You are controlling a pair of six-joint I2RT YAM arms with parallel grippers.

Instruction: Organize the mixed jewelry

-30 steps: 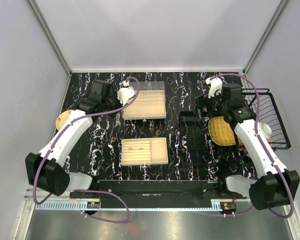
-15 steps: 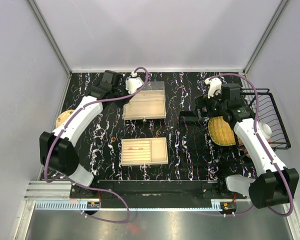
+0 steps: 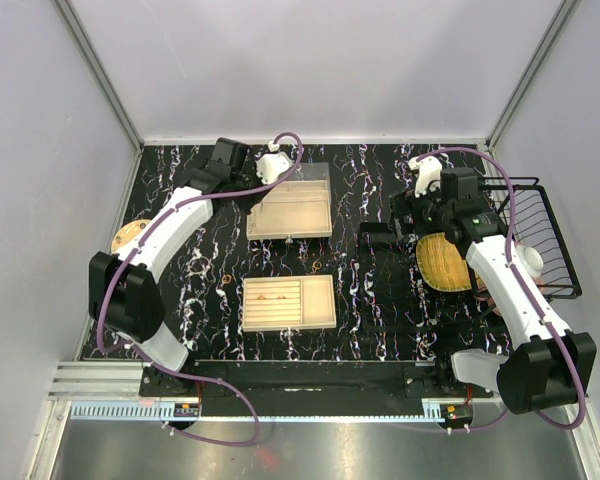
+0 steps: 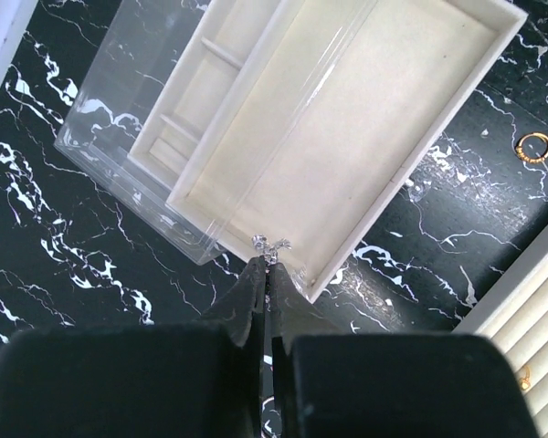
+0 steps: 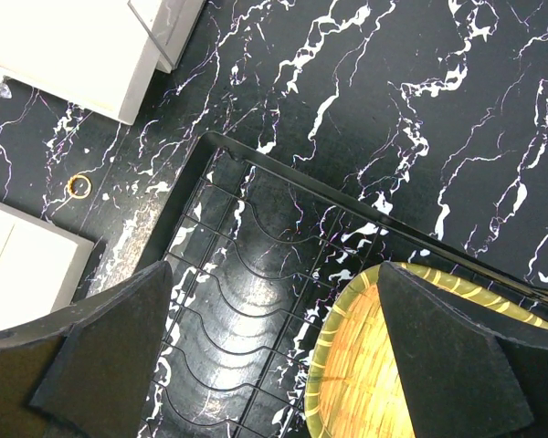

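My left gripper (image 3: 264, 183) hangs over the far-left corner of the upper beige tray (image 3: 292, 212), which sits half out of a clear cover (image 4: 119, 119). Its jaws are shut (image 4: 266, 265). A small clear sparkling piece (image 4: 270, 244) shows just past the tips at the tray's edge; I cannot tell whether they touch. Gold rings lie loose on the table (image 3: 227, 279) (image 4: 532, 146) (image 5: 78, 185). Small gold pieces lie in the lower tray (image 3: 270, 296). My right gripper (image 3: 405, 225) (image 5: 279, 365) is open and empty.
A flat black wire rack (image 5: 256, 274) and a woven bamboo plate (image 3: 442, 262) lie under my right gripper. A black wire basket (image 3: 545, 235) stands at the right edge. A round tan disc (image 3: 128, 236) lies at the left.
My left arm has swung away from me and to the right, from left of the upper tray to its far-left corner. The right arm has not moved.
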